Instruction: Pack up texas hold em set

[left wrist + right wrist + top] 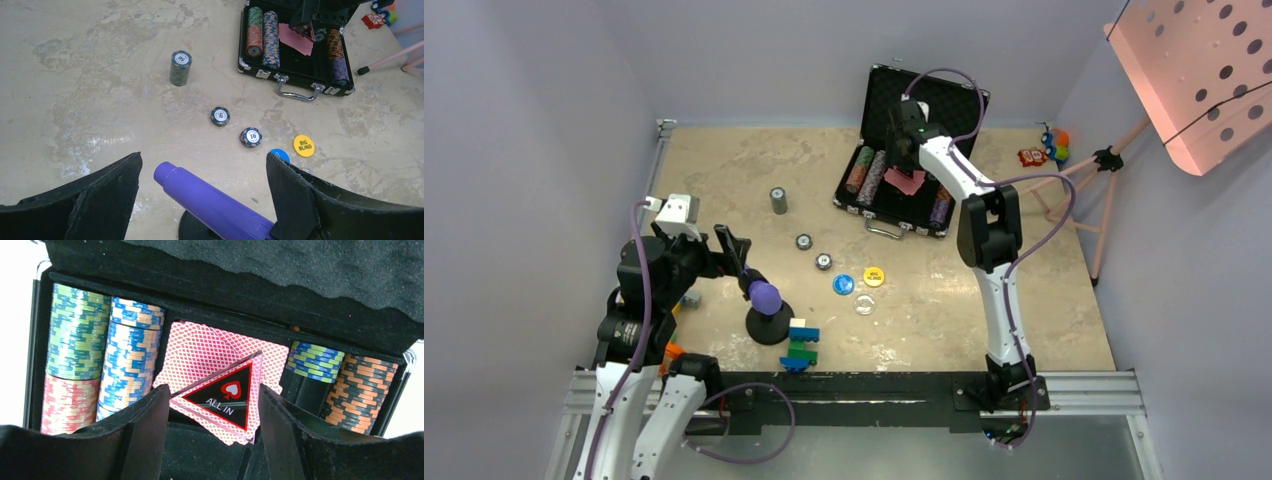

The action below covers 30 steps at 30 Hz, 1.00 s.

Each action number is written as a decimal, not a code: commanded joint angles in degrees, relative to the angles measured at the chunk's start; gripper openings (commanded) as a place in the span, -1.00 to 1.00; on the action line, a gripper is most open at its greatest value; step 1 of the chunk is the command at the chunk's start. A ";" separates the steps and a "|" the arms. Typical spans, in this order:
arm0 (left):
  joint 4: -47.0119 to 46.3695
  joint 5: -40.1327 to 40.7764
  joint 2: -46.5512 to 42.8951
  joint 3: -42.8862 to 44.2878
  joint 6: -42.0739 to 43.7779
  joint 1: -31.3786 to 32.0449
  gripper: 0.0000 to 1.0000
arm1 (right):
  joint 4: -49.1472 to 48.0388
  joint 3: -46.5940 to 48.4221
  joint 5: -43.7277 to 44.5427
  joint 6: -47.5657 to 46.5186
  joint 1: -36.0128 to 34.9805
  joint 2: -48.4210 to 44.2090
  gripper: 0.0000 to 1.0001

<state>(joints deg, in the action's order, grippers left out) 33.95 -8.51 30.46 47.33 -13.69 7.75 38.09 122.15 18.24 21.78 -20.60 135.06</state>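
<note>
The black case (pixel 883 214) lies open at the back of the table, holding rows of striped chips (pixel 77 340) and pink cards (pixel 210 347). My right gripper (pixel 214 405) hangs over the cards, shut on a clear triangular "ALL IN" marker (pixel 227 397) that spans from finger to finger. On the table lie a chip stack (pixel 180 67), two single chips (pixel 220 116) (pixel 251 136), a yellow button (pixel 303 145), a blue button (pixel 280 154) and a clear button (pixel 865 304). My left gripper (pixel 204 170) stands open at the near left, its jaws wide on either side of a purple-tipped object (pixel 210 205) without gripping it.
The purple-tipped object stands on a black round base (pixel 769 325). A toy-brick figure (pixel 801 345) sits just to its right, near the front edge. Small colourful toys (pixel 1044 148) and a pink stand's legs (pixel 1104 215) are at the far right of the table.
</note>
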 commanded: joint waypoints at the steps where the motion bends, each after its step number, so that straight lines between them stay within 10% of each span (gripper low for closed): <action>1: -1.13 0.53 -0.31 0.06 0.86 0.51 0.95 | 0.86 3.61 -2.12 -1.52 0.08 1.14 0.20; 8: -1.09 0.42 -0.31 0.04 0.95 0.54 0.96 | 2.10 6.05 -2.31 -2.21 0.12 2.06 0.56; 17: -1.15 0.22 -0.36 0.06 1.09 0.60 0.97 | 1.87 5.12 -3.58 -3.68 0.13 -0.29 0.57; 30: -1.06 -0.77 -0.49 0.31 1.39 0.60 0.97 | -8.77 -28.14 -4.88 -6.00 -2.87 -28.64 0.47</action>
<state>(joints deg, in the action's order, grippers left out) 33.98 -8.56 30.30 47.33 -13.65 7.97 33.91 100.12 13.52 17.26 -22.02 115.68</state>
